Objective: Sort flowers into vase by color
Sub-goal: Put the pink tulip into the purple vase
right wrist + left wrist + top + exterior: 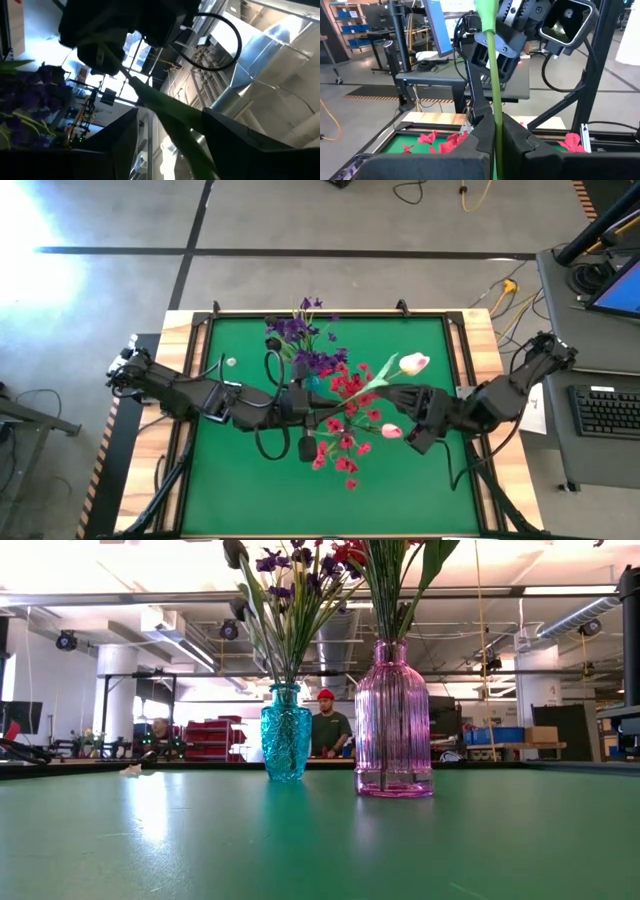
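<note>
A: Tulip (413,363) axis?
B: Stem slants over the pink vase (393,720), bud away from the blue vase (286,732).
A: Grip?
B: Left gripper (495,142) and right gripper (170,131) both clamp its stem

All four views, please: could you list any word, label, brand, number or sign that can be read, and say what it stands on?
No text can be read in any view.
The sheet of paper beside the keyboard: any print is too small to read.
The laptop screen: nothing can be made out.
The blue bins and red bins in the room behind: any labels are too small.
The turquoise vase and pink vase show no lettering.
</note>
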Tool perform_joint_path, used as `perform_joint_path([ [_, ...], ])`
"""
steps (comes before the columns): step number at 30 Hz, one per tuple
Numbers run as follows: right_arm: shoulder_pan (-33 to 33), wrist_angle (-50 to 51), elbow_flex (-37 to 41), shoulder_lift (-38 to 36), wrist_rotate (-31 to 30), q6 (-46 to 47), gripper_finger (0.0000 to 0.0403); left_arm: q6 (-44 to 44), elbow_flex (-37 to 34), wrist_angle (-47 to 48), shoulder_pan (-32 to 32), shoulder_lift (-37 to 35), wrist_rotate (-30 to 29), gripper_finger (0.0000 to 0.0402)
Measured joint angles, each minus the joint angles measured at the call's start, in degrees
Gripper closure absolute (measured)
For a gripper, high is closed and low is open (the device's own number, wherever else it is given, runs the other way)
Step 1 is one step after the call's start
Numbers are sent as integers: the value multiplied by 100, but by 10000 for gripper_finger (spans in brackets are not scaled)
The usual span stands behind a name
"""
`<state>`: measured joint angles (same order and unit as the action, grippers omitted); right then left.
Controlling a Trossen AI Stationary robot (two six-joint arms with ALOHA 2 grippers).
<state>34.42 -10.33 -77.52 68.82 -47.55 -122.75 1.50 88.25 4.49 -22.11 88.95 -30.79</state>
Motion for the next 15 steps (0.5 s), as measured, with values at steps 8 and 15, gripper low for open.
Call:
perform_joint_path([
  [8,223,-116,0,-13,3,698,193,-508,-20,-53,-20,-313,-479,401],
  [15,387,-121,2,-40,-329,2886,193,-994,-97,-232,-134,-920,-484,401],
])
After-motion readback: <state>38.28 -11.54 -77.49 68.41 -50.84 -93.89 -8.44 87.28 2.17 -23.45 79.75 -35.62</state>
